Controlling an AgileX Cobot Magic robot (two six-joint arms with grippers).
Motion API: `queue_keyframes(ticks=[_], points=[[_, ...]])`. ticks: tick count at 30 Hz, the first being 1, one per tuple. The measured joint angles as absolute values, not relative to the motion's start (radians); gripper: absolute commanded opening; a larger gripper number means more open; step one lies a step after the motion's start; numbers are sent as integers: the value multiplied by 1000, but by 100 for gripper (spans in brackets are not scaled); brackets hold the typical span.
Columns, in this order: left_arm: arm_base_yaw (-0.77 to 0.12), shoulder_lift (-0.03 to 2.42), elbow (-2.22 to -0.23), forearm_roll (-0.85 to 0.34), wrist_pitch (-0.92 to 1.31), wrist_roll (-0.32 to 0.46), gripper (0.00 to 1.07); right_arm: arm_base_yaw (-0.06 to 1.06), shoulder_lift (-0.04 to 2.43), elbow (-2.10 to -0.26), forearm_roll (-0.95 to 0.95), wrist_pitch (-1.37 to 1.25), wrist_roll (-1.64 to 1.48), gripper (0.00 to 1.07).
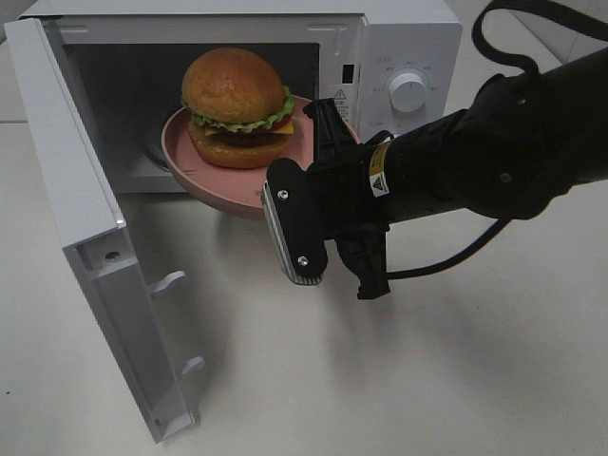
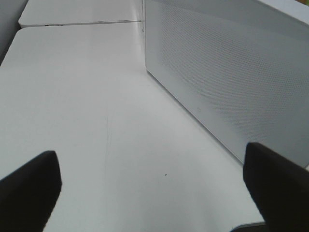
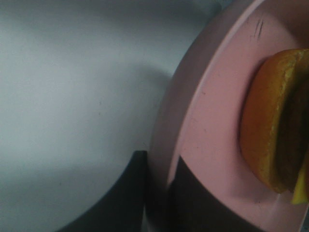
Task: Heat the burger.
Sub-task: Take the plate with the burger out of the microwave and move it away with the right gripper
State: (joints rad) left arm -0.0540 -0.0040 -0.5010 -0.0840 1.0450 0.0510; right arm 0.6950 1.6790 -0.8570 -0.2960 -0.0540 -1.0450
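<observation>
The right hand (image 3: 157,193) is clamped on the rim of the pink plate (image 1: 185,161), carrying the burger (image 1: 237,106) half into the open microwave (image 1: 399,38). Best to keep the plate level and slide it straight in — the burger is tall (it could topple). The open door (image 1: 95,237) stands close on one side. The left hand (image 2: 154,188) hangs spread and empty above the table (image 2: 72,96) — beside the microwave's open door.

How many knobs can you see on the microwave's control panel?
1. A single round white knob sits on the panel to the right of the microwave opening. The right arm covers the panel's lower part, so another could be hidden there.
</observation>
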Motion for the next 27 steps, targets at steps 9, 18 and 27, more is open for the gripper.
queue_keyframes(ticks=[9,18,27], points=[[-54,-4,-501,-84,1045,51,97,690,1606,-780,-288,-49,-1039,0],[-54,-4,-501,-84,1045,51,97,687,1494,-699,-286,-39,-1028,0],[-54,-4,-501,-84,1045,51,97,687,1383,-638,-281,5,-1027,0]])
